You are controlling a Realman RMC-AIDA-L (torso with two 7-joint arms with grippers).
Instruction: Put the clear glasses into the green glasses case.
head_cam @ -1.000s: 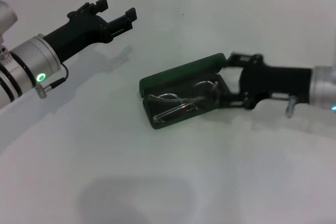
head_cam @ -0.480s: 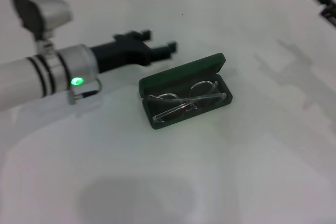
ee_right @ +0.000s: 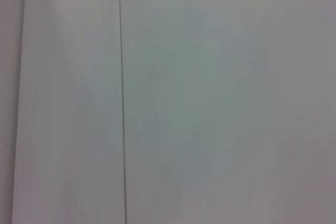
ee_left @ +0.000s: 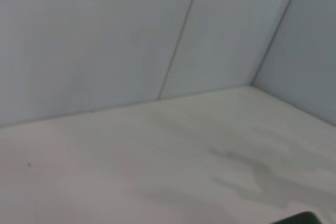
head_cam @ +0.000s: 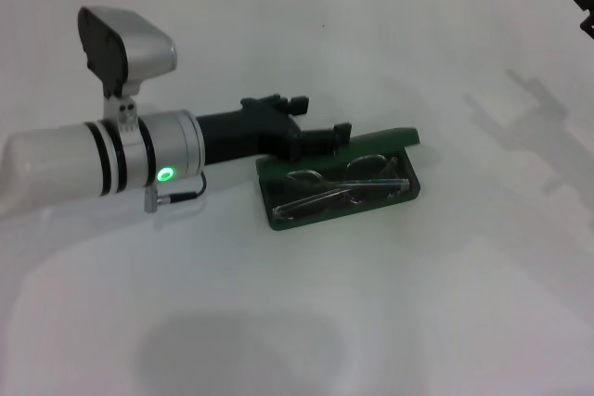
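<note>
The left arm reached in from the left side of the head view, its silver cuff showing a green light, and the black left gripper (head_cam: 320, 118) sat against the back edge of the green glasses case (head_cam: 278, 215), at the lid. Its fingers (head_cam: 342, 130) stood wide apart, one prong behind the other, gripping nothing; they pressed on the top of the lid. The lid (head_cam: 385, 140) was raised at the back of the tray, still open, with the glasses in plain view.

The case lay on the white table (head_cam: 390, 322), roughly at the middle of the head view, its long side running slantwise. Inside the tray the clear glasses (head_cam: 339, 187) lay flat, lenses towards the hinge side and the transparent temple arms stretched along the front wall.

Farther right the table showed soft shadows only. At the far right edge, high up, a small black piece of the right gripper (head_cam: 585, 2) just showed, well apart from the case; whether its fingers were apart or together could not be told.

The left wrist view showed table, tiled wall and a dark green sliver of the case (ee_left: 299, 219) at the frame's edge. The right wrist view showed only tiled wall.
</note>
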